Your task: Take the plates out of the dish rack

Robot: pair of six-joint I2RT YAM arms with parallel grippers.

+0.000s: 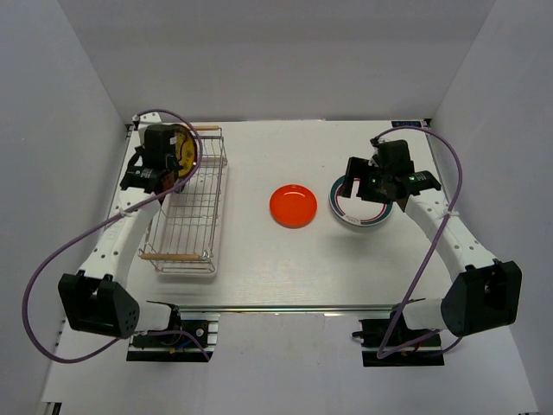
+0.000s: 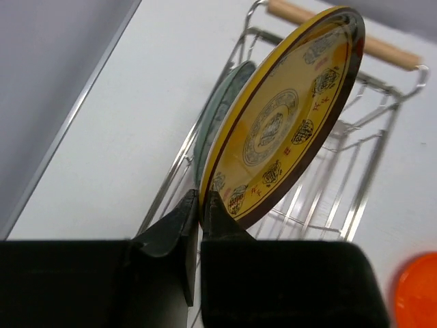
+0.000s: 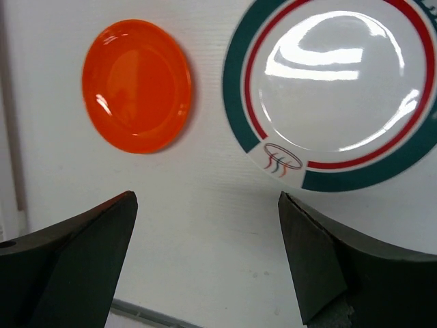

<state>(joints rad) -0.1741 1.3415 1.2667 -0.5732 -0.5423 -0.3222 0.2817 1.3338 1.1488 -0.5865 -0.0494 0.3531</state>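
My left gripper (image 1: 175, 161) (image 2: 200, 203) is shut on the lower rim of a yellow-brown plate (image 2: 287, 123) (image 1: 183, 149). It holds the plate tilted at the far end of the silver wire dish rack (image 1: 192, 207) (image 2: 372, 171). A teal-patterned plate (image 2: 220, 113) stands on edge just behind it in the rack. An orange-red plate (image 1: 293, 206) (image 3: 136, 85) lies flat at the table's middle. A white plate with a green-red rim (image 1: 357, 207) (image 3: 341, 89) lies to its right. My right gripper (image 1: 370, 183) (image 3: 208, 205) is open and empty well above that plate.
The rack's wooden rod handles show at its far end (image 2: 341, 34) and its near end (image 1: 177, 256). White walls enclose the table on the left, back and right. A metal rail (image 1: 285, 308) runs along the near edge.
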